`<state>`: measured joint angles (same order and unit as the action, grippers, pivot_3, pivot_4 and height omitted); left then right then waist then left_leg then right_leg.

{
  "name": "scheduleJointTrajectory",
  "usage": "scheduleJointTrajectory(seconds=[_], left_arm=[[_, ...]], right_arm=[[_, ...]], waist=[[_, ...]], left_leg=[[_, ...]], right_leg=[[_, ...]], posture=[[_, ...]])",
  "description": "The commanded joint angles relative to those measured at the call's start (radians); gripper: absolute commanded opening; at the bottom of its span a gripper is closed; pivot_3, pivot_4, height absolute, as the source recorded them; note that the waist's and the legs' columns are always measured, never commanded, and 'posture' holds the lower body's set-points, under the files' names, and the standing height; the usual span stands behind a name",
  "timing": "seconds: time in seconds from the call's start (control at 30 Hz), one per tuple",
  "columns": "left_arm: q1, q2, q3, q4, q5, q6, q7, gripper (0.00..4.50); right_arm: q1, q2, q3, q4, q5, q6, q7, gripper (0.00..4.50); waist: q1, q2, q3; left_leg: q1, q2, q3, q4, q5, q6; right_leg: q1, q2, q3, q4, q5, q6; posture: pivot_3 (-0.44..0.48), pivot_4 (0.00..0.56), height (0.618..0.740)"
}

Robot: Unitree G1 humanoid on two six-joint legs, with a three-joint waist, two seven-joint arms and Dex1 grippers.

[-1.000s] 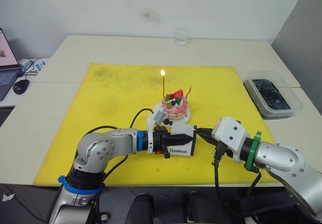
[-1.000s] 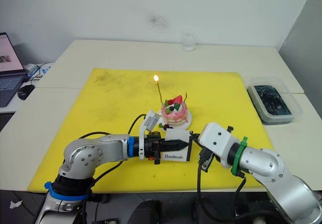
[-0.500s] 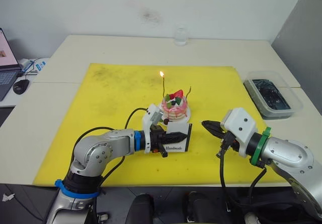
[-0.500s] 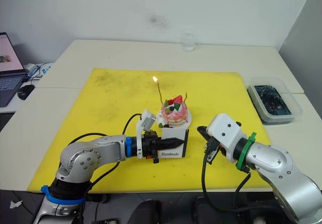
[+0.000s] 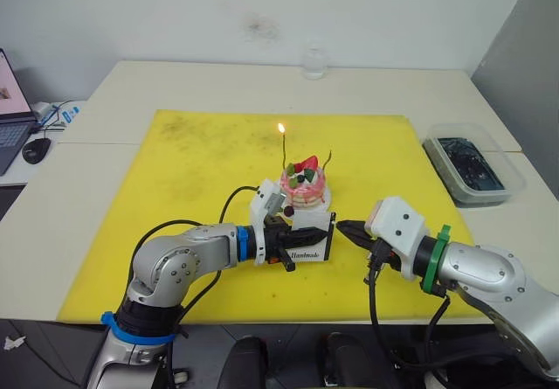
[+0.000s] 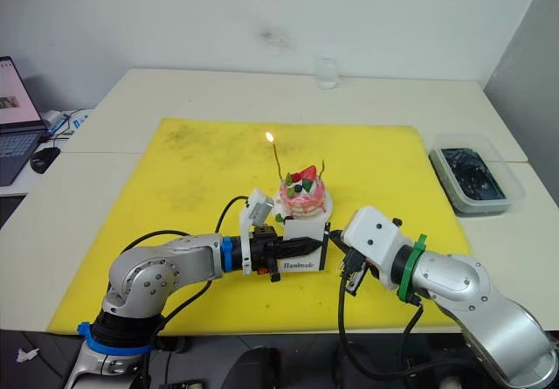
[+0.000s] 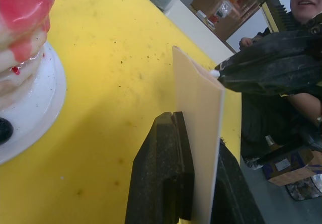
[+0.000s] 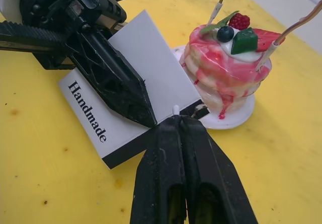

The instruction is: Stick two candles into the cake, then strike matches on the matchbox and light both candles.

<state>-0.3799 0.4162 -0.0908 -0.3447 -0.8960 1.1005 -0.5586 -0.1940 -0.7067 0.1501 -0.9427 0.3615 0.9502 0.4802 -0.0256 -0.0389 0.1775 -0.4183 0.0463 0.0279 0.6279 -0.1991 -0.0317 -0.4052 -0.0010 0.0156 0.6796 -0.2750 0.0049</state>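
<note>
I'm striking the second match [image 8: 175, 107]. My left gripper [image 5: 293, 239] pinches the matchbox [image 5: 313, 243] upright just in front of the cake [image 5: 305, 184]; my right gripper [image 5: 348, 230], clamped on the match, touches its side edge. One candle [image 5: 284, 149] burns. Next: a firm scrape along that edge.

White matchbox [image 8: 132, 90] with black lettering – pink cake [image 8: 226, 73] – yellow mat [image 5: 201, 157].

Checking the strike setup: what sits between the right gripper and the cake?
The matchbox, clamped upright in the left gripper, per the right wrist view.
</note>
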Motion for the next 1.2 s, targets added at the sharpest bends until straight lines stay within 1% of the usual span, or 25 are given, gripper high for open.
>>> scheduleJointTrajectory(seconds=[0.03,0.67,0.9,0.93,1.03,1.1,1.2], left_arm=[[-0.012,-0.005,0.01,-0.04,-0.01,-0.013,-0.012,0.0],[-0.004,0.005,-0.012,-0.066,-0.001,-0.022,-0.041,0.0],[0.006,0.022,-0.046,-0.082,0.017,-0.037,-0.073,0.0],[0.011,0.025,-0.05,-0.086,0.017,-0.035,-0.079,0.0],[0.044,0.047,-0.037,-0.114,0.006,-0.024,-0.085,0.0],[0.074,0.068,-0.005,-0.134,-0.006,-0.01,-0.077,0.0],[0.109,0.103,0.026,-0.146,-0.013,-0.007,-0.072,0.0]], right_arm=[[-0.011,-0.001,0.003,-0.012,-0.017,-0.007,-0.014,0.05],[0.006,0.003,0.033,0.015,-0.07,-0.018,-0.04,0.05],[-0.018,0.044,0.039,0.026,-0.085,-0.033,-0.054,0.05],[-0.026,0.057,0.031,0.032,-0.098,-0.044,-0.069,0.05],[-0.06,0.09,-0.047,0.061,-0.154,-0.079,-0.139,0.05],[-0.056,0.081,-0.093,0.066,-0.162,-0.087,-0.138,0.05],[-0.045,0.076,-0.122,0.059,-0.153,-0.086,-0.122,0.05]], waist=[[0.0,0.0,0.0],[0.0,0.0,0.0],[0.0,0.0,0.0],[0.0,0.0,0.0],[-0.003,0.0,0.0],[-0.002,0.0,0.0],[-0.002,0.0,0.0]], left_leg=[[0.0,0.0,0.0,0.0,0.0,0.0],[0.0,0.0,0.0,0.0,0.0,0.0],[0.0,0.0,0.0,0.0,0.0,0.0],[0.0,0.0,0.0,0.0,0.0,0.0],[0.0,0.0,0.001,0.0,0.0,0.0],[0.0,0.0,0.0,0.0,0.0,0.0],[0.0,0.001,0.0,0.0,0.0,0.0]], right_leg=[[0.0,0.0,0.0,0.0,0.0,0.0],[0.0,0.0,0.0,0.0,0.0,0.0],[0.0,0.0,0.0,0.0,0.0,0.0],[0.0,0.0,0.0,0.0,0.0,0.0],[0.0,0.0,0.001,0.0,0.0,0.0],[0.0,0.0,0.0,0.0,0.0,0.0],[0.0,0.0,0.0,0.0,0.0,0.0]], posture=[[0.0,0.15,0.74],[0.0,0.15,0.74],[0.0,0.15,0.74],[0.0,0.15,0.74],[0.0,0.15,0.74],[0.0,0.15,0.74],[0.0,0.15,0.74]])
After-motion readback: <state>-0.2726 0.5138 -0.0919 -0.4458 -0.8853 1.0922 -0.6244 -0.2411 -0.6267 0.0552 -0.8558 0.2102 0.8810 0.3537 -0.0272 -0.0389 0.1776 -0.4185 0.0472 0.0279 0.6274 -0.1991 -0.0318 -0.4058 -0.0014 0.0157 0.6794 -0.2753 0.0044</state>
